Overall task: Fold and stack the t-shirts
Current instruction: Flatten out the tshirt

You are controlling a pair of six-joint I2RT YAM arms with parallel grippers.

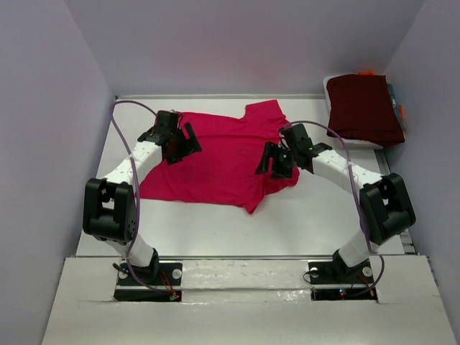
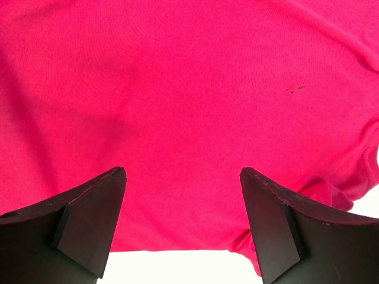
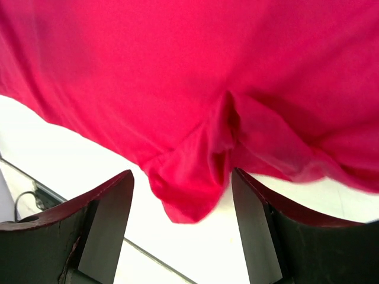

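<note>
Because the crimson t-shirt (image 1: 215, 165) lies spread on the bench (image 1: 309, 215), you'll find its bunched corner (image 3: 189, 189) just ahead of the right gripper (image 3: 182, 174), wide and empty, while the left gripper (image 2: 183, 171), even wider, hovers over flat cloth.

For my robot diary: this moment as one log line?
left gripper: open over pink t-shirt | right gripper: open, at its bunched edge | maroon t-shirt: folded, far right

Lab-style robot cell: white table (image 1: 287, 230) boxed by plain pale walls (image 1: 50, 108), arm bases (image 1: 147, 277) bolted at its edge.
</note>
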